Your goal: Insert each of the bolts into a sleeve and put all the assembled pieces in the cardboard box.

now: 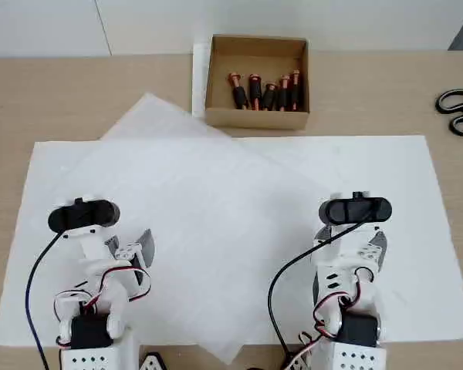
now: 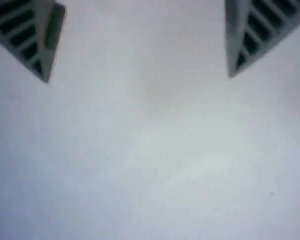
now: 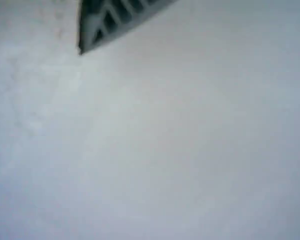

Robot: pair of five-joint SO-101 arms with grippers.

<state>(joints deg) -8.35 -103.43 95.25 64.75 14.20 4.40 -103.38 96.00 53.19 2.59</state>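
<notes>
Your left tool (image 2: 136, 77) is released, near left over the white sheets (image 1: 216, 200). Five assembled pieces (image 1: 269, 95) lie in the one cardboard box (image 1: 255, 118), far centre. Right tool (image 1: 368, 250), near right: released. One pair of scissors (image 1: 459, 110) lies far right.

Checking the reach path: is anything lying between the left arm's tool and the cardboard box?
Nothing visible does. Only flat white paper lies between the left tool and the cardboard box; the scissors sit far off to the side.
</notes>
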